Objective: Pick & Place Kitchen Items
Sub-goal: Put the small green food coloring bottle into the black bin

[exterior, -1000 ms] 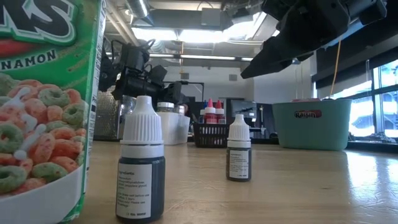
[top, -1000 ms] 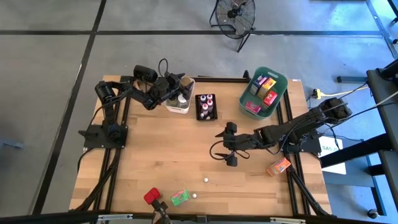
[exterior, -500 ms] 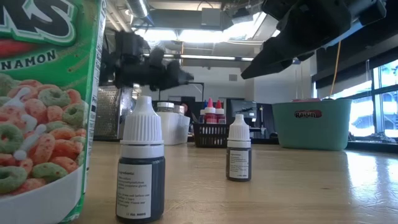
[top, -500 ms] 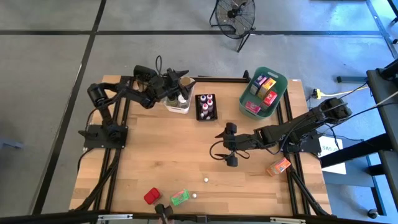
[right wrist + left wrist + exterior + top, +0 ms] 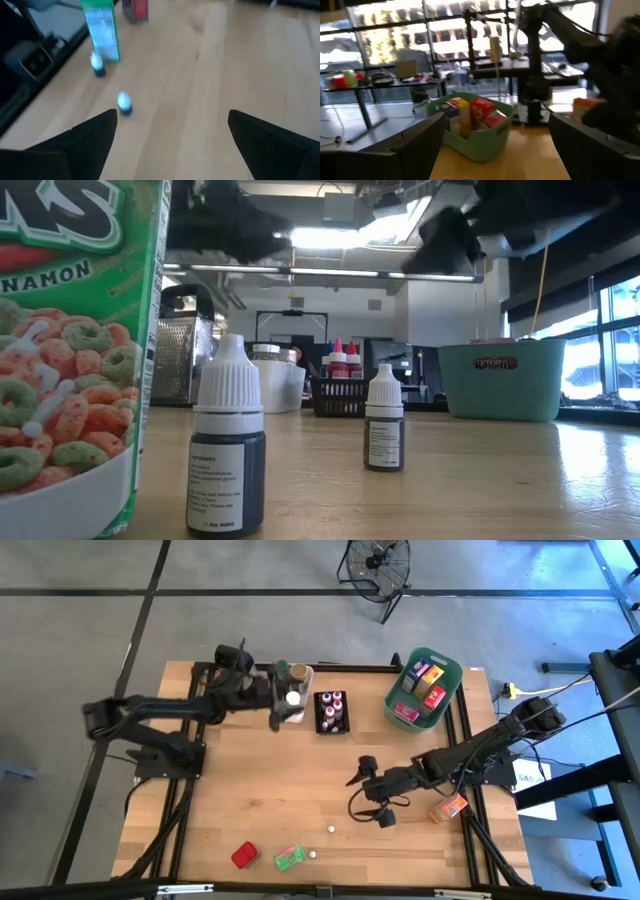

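Your wooden table (image 5: 250,800) is a pale plank top in a black frame, smooth and matte. On its far side the rounded teal bin (image 5: 425,690) holds upright cardboard packets (image 5: 428,682) in red, yellow and orange, pressed close together; the left wrist view shows the same glossy boxes standing in the soft-cornered tub. Beside it the black bin (image 5: 332,711), a dark mesh basket, carries small red-capped bottles (image 5: 333,703), and next to that the white bin (image 5: 290,700) holds round lidded jars (image 5: 284,671), one green-topped, one white. Your left gripper (image 5: 276,708) hangs high above the white bin with its fingers spread wide and nothing between them. Your right gripper (image 5: 371,796) hangs over the table's middle right, jaws also fully apart and empty, above bare wood. An orange packet (image 5: 449,807) lies flat near the right edge. Along the near edge a green cereal box (image 5: 289,858) lies just beside a red packet (image 5: 243,856). Two tiny dropper bottles, dark bodies with ribbed white caps and paper labels, stand upright and apart: one (image 5: 313,853) next to the green box, the other (image 5: 330,829) a little farther in toward the right gripper.
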Action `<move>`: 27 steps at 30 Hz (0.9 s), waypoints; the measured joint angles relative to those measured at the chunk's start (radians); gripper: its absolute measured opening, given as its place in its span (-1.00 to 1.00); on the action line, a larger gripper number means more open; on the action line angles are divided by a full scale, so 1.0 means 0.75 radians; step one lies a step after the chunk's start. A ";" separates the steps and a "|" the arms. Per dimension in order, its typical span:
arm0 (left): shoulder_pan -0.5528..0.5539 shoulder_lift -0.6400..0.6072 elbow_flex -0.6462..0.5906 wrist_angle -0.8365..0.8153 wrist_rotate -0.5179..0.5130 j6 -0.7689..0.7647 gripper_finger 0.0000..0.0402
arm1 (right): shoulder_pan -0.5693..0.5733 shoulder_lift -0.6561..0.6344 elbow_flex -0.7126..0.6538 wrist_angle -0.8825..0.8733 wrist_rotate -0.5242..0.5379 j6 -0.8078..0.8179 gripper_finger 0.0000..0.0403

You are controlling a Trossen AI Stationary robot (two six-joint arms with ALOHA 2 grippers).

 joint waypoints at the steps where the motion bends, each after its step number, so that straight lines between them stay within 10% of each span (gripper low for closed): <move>1: -0.034 -0.057 0.000 -0.089 -0.004 0.029 0.74 | 0.001 0.001 0.020 -0.006 -0.004 0.000 0.91; 14: -0.560 -0.573 -0.001 -1.059 -0.476 0.065 0.74 | -0.028 0.346 0.504 -0.541 -0.154 -0.001 0.91; 27: -0.734 -0.564 -0.001 -1.144 -0.497 0.000 0.74 | -0.034 0.722 1.047 -1.067 -0.387 -0.056 0.91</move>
